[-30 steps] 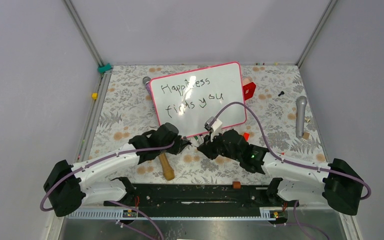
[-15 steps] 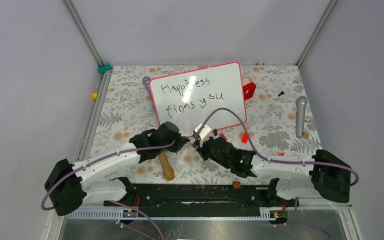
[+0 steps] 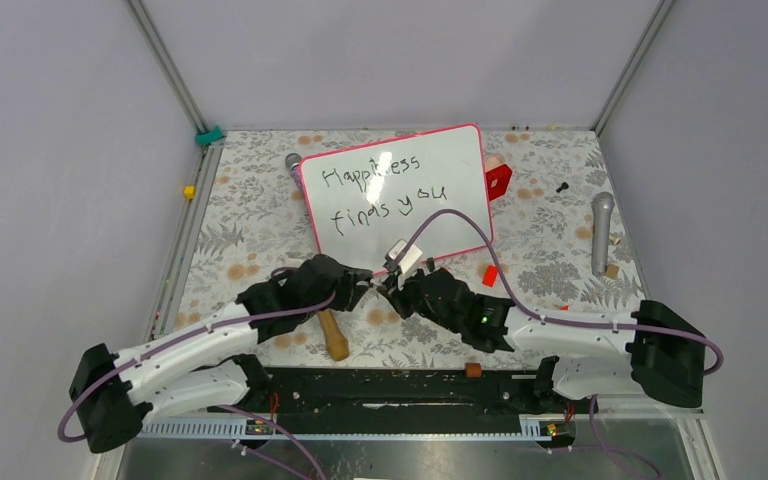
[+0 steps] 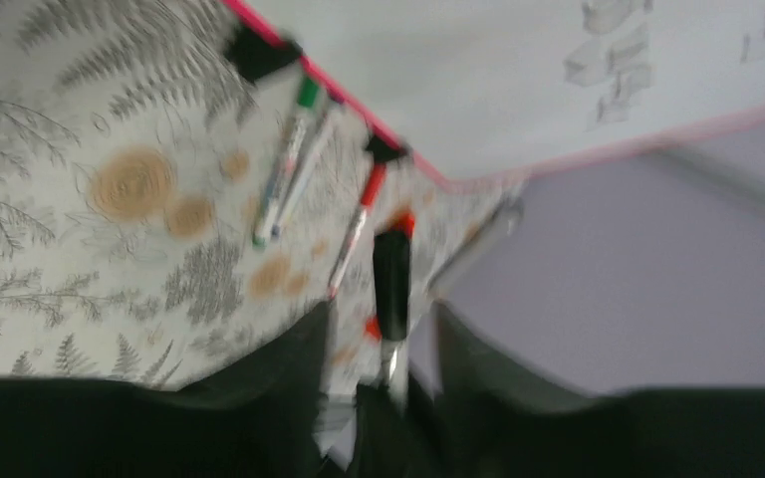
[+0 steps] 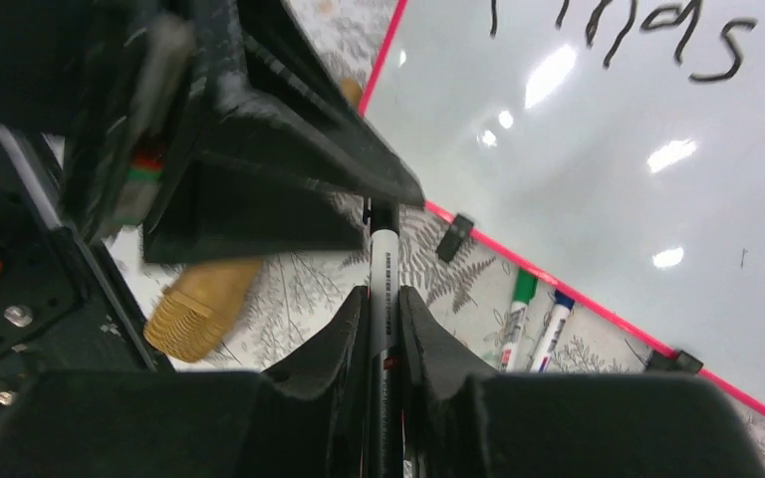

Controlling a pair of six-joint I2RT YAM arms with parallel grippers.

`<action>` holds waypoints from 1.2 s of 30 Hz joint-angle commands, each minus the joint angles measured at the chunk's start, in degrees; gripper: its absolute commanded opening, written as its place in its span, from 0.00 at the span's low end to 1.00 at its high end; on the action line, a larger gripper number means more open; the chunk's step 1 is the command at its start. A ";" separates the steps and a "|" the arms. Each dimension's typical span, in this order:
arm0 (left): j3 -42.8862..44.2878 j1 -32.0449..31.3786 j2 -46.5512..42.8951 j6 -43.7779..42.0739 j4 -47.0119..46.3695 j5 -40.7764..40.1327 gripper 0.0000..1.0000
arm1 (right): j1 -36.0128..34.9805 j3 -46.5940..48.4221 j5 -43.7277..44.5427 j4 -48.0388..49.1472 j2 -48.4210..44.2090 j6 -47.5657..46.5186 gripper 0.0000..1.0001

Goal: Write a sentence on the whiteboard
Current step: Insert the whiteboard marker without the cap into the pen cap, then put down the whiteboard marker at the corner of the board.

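Sentence [image 3: 365,212] reads "Happiness finds you" in 2 lines on the whiteboard [image 3: 440,175]. The board lies flat on the table [image 3: 250,220], far of centre and slightly rotated. Writing looks complete, so this is probably the capping or hand-off step.

Right gripper [image 3: 392,285]: jaws clamped on the marker [image 5: 382,289], gripping the white barrel with the black end pointing away toward the other arm. Left gripper [image 3: 365,288] meets it nose to nose, just near of the board's near edge. Its jaws stand narrow around that black end. The left wrist view is blurred, so I cannot tell if they pinch it or sit just clear. Holding the marker between both arms fits pushing a cap on, since 1 arm braces while the other presses.

Edges and room:
- The board's pink frame and a black clip [image 5: 453,237] sit just beyond the fingertips.
- Spare markers [image 5: 518,309] lie along that same edge, just right of the held marker, and are easy to knock.
- The wooden hammer [image 3: 333,335] lies under the left forearm, near side, so there is little room to drop low there.
- There is open table near right, with only a small red block [image 3: 489,274] on it.
- The grey microphone [image 3: 601,230] is well apart at the far right.
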State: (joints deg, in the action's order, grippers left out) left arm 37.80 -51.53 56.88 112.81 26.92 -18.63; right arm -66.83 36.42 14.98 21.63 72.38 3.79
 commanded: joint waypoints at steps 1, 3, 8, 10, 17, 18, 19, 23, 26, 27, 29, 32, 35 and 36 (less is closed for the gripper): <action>-0.94 -4.20 -8.00 -0.40 -5.66 2.57 0.60 | 2.05 0.02 -3.67 2.28 -4.92 3.96 0.00; -1.54 -4.19 -10.54 -1.52 -2.62 -0.61 0.80 | 3.18 -0.96 -5.56 -0.15 -6.80 6.00 0.00; -0.49 -3.94 -17.84 -5.98 9.93 -9.63 0.96 | 5.21 -6.33 -10.89 -4.61 -10.91 13.25 0.00; -0.03 -3.93 -22.23 -13.70 12.11 -14.13 0.99 | 6.95 -7.70 -14.20 -7.05 -11.24 18.41 0.00; 1.01 -3.84 -32.94 -40.79 10.51 -24.07 0.99 | 12.72 -10.50 -30.60 -3.98 -6.65 30.25 0.00; 1.17 -3.84 -33.77 -43.12 10.71 -24.84 0.99 | 12.77 -10.52 -31.19 -3.06 -5.61 31.03 0.00; 1.34 -3.84 -34.37 -44.90 11.08 -25.54 0.99 | 12.77 -10.51 -31.61 -1.86 -4.29 31.84 0.00; 2.57 -3.89 -34.51 -49.38 13.07 -27.33 0.99 | 12.77 -10.06 -31.86 1.73 0.18 34.50 0.25; 3.88 -3.91 -32.60 -50.01 16.10 -29.04 0.99 | 13.07 -8.39 -33.43 1.95 3.15 34.05 0.84; 4.24 -3.85 -31.87 -50.36 16.77 -29.67 0.99 | 13.33 -7.86 -33.53 1.58 3.81 33.74 0.94; 4.16 -3.84 -30.47 -51.82 16.95 -30.62 0.99 | 13.86 -7.41 -32.43 0.60 3.48 32.92 1.00; 3.59 -3.85 -28.72 -53.29 17.02 -32.49 0.99 | 15.28 -6.07 -29.96 -3.96 0.63 30.10 0.99; 2.75 -3.84 -26.98 -54.25 16.35 -34.86 0.99 | 16.98 -3.96 -24.84 -11.81 -4.46 25.22 0.99; 2.84 -3.84 -26.39 -54.96 16.11 -35.78 0.99 | 17.63 -2.96 -22.55 -14.69 -6.60 23.59 1.00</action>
State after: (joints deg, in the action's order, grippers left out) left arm 40.03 -55.51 28.58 61.21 41.85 -47.83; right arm -51.42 28.47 -14.41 15.44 73.23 34.04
